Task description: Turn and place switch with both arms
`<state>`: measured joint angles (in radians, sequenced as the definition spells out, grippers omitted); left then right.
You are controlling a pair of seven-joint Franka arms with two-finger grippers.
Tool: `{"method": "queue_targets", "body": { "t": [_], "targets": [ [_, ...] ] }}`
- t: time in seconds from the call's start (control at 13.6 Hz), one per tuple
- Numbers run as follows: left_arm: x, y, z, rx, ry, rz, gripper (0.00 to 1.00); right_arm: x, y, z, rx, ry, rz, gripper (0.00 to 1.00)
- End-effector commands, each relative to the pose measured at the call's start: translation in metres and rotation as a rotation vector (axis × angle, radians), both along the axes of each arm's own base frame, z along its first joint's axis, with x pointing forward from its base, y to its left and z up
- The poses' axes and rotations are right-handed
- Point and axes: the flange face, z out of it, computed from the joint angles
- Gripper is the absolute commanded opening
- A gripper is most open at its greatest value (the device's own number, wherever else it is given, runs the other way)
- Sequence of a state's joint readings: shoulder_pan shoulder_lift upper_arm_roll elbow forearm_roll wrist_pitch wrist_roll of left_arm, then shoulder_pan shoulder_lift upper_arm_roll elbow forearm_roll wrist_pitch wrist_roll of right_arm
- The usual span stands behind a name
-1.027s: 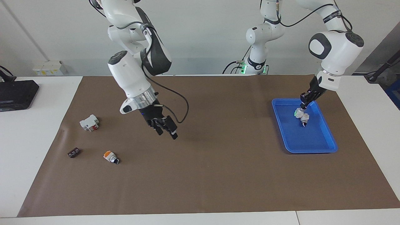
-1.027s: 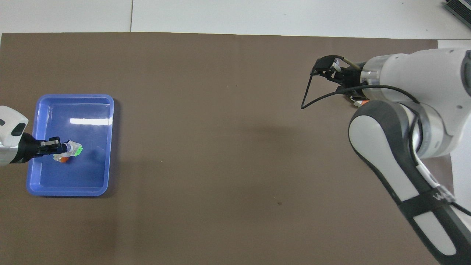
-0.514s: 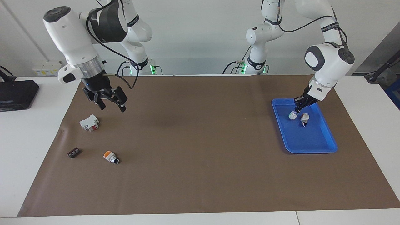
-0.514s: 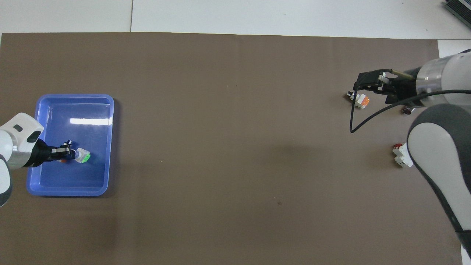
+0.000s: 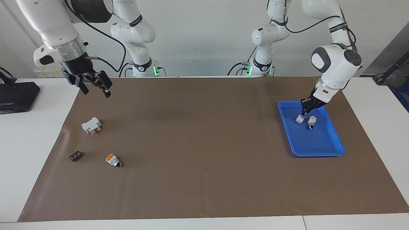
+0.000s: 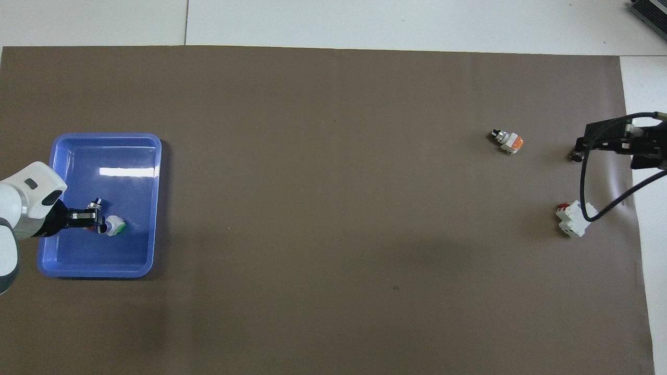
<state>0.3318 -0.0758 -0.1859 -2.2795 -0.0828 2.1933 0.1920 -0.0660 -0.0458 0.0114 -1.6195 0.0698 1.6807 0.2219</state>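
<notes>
The switch (image 5: 299, 118) is white with a green end (image 6: 115, 225). It sits low in the blue tray (image 5: 316, 143) at the left arm's end of the table. My left gripper (image 5: 303, 111) is opening at its knob end, tilted down into the tray; in the overhead view the left gripper (image 6: 94, 221) comes in over the tray (image 6: 125, 166). My right gripper (image 5: 95, 90) is open and empty, raised over the mat's edge at the right arm's end; in the overhead view the right gripper (image 6: 609, 136) shows at the frame's edge.
A second small white switch (image 5: 311, 121) lies in the tray beside the first one. At the right arm's end lie a white breaker with red marking (image 5: 91, 125), an orange-capped switch (image 5: 113, 160) and a small dark block (image 5: 75, 156). A black box (image 5: 16, 95) sits off the mat.
My right arm has swung up and back from mid-table to over the mat's edge at its own end. My left gripper has lowered the switch into the tray beside the second switch.
</notes>
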Motion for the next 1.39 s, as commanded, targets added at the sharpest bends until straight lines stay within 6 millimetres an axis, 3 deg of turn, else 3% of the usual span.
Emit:
{"method": "queue_targets", "body": {
  "t": [0.0,0.22,0.44,0.59,0.95,1.1,1.32],
  "targets": [
    [0.018,-0.003,0.017,0.011,-0.017,-0.042,0.99,-0.021,-0.014,0.02,-0.018,0.01,0.054,1.0],
    [0.05,-0.024,0.058,-0.003,-0.016,-0.08,0.99,-0.035,-0.024,0.037,-0.039,0.05,0.087,1.0],
    [0.071,-0.063,0.111,-0.011,-0.029,-0.126,0.99,-0.037,-0.02,0.044,-0.08,0.059,0.097,1.0],
    [0.073,-0.091,0.137,-0.013,-0.027,-0.143,0.99,-0.037,-0.017,0.042,-0.08,0.062,0.102,1.0],
    [0.065,-0.128,0.203,-0.024,0.0,-0.173,0.99,-0.041,-0.014,0.039,-0.076,0.101,0.109,1.0],
    [0.061,-0.138,0.22,-0.024,0.006,-0.186,0.99,-0.042,-0.016,0.034,-0.073,0.115,0.107,1.0],
    [0.051,-0.136,0.232,-0.012,0.019,-0.177,0.99,-0.042,-0.026,0.031,-0.07,0.123,0.105,1.0]
  ]
}}
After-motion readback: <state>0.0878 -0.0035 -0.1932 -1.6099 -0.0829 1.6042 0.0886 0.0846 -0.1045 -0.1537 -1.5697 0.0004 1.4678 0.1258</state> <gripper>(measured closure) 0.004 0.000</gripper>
